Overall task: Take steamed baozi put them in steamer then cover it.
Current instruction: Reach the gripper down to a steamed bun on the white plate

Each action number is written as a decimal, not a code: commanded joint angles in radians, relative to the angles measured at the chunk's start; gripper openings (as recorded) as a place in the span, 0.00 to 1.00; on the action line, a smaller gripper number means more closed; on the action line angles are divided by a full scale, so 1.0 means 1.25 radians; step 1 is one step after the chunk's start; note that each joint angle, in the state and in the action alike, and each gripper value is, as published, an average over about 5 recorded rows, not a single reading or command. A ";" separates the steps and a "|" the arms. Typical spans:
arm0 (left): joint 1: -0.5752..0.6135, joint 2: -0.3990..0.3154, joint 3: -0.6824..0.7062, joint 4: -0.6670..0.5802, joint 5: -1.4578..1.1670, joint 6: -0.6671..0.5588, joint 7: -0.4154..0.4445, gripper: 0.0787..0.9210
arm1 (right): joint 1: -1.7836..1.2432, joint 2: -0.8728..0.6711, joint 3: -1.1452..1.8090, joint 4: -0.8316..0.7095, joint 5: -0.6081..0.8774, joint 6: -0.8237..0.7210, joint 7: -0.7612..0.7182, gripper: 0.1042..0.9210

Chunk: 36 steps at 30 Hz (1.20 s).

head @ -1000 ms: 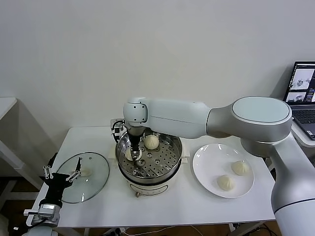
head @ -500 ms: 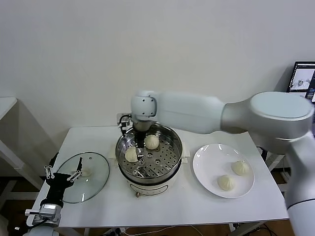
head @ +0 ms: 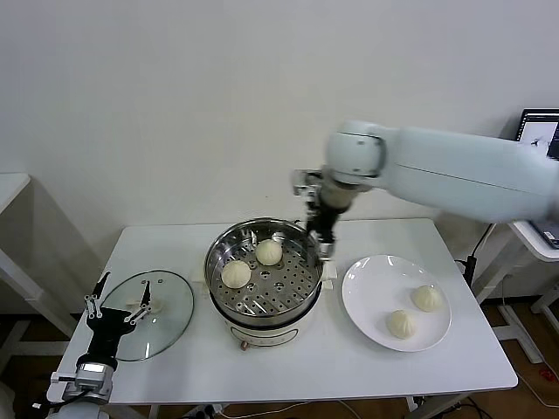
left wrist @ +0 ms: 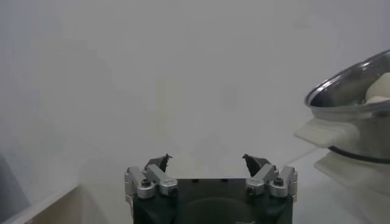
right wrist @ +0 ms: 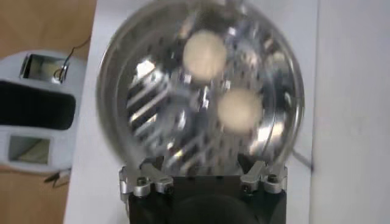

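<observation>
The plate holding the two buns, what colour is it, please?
Plain white plate, clearest in the head view.

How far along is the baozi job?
Two baozi sit in the steamer. The right gripper, open and empty, hangs over its rim. Left: two baozi on the plate, and the cover beside the idle left gripper.
</observation>
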<state>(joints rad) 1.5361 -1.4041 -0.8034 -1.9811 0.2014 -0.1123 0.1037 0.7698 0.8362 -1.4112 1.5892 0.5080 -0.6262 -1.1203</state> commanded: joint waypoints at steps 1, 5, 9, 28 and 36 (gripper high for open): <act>0.004 -0.004 0.004 -0.007 0.003 0.001 -0.002 0.88 | -0.091 -0.271 -0.017 0.099 -0.207 0.072 -0.061 0.88; 0.005 -0.008 0.006 -0.006 0.006 -0.001 -0.001 0.88 | -0.230 -0.297 0.064 0.057 -0.273 0.090 -0.062 0.88; 0.004 -0.011 0.009 -0.003 0.010 -0.002 -0.001 0.88 | -0.336 -0.298 0.153 0.013 -0.322 0.100 -0.057 0.88; 0.002 -0.012 0.005 0.004 0.011 -0.004 -0.002 0.88 | -0.601 -0.235 0.362 -0.109 -0.434 0.124 -0.034 0.88; 0.001 -0.013 0.004 0.009 0.017 -0.009 -0.001 0.88 | -0.633 -0.205 0.386 -0.138 -0.445 0.130 -0.019 0.88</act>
<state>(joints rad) 1.5368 -1.4208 -0.7962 -1.9732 0.2184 -0.1195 0.1014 0.0717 0.5643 -0.9952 1.4586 -0.0057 -0.4741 -1.1536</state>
